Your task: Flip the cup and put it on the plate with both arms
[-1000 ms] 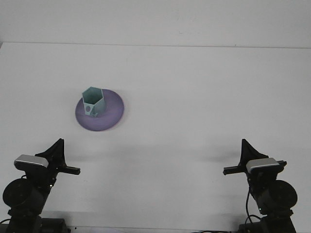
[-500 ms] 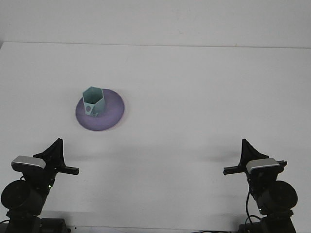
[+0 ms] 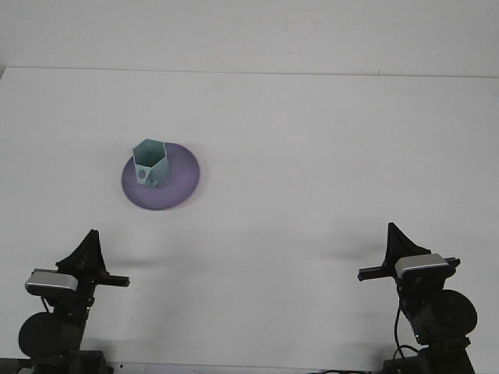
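The teal, six-sided cup [image 3: 149, 163] stands upright, mouth up, on the far-left part of the purple plate [image 3: 181, 181], which sits on the white desk [image 3: 312, 156]. Judged from this, the flip and placement look already done. Taking the plate as the landmark, the left gripper [image 3: 87, 259] hangs near the desk's front edge, to the plate's front left, while the right gripper [image 3: 396, 251] is well apart to the plate's front right; the left arm is clearly the nearer. The cup's long axis runs vertically. Neither gripper holds anything, but whether either pair of jaws is parted or closed cannot be told from this angle. The arm bases are cut off at the bottom edge.
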Robot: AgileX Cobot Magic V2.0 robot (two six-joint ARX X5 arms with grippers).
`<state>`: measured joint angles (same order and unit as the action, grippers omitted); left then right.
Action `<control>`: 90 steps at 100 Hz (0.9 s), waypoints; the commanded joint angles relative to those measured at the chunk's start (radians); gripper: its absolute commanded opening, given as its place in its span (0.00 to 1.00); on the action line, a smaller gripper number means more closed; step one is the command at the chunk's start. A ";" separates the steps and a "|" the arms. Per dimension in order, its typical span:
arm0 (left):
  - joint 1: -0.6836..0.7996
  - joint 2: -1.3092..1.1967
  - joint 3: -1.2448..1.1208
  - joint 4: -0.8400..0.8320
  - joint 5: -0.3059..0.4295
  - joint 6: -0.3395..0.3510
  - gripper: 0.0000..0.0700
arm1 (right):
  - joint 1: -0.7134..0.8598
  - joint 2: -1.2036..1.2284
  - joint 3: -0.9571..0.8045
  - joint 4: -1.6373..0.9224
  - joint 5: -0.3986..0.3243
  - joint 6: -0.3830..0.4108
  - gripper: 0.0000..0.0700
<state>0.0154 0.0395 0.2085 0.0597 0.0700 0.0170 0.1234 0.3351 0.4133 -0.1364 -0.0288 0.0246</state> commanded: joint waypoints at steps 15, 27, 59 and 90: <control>0.000 -0.036 -0.127 0.057 0.002 0.018 0.02 | 0.001 -0.002 0.001 0.016 0.003 0.013 0.00; 0.000 -0.036 -0.176 0.104 0.018 0.017 0.02 | 0.000 -0.002 0.001 0.029 0.003 0.012 0.00; 0.000 -0.036 -0.195 0.119 0.061 -0.033 0.02 | 0.001 -0.002 0.001 0.032 0.003 0.013 0.00; 0.000 -0.036 -0.195 0.120 0.061 -0.033 0.02 | 0.000 -0.002 0.001 0.031 0.003 0.013 0.00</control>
<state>0.0154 0.0044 0.0345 0.1688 0.1280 -0.0135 0.1234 0.3344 0.4133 -0.1165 -0.0284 0.0250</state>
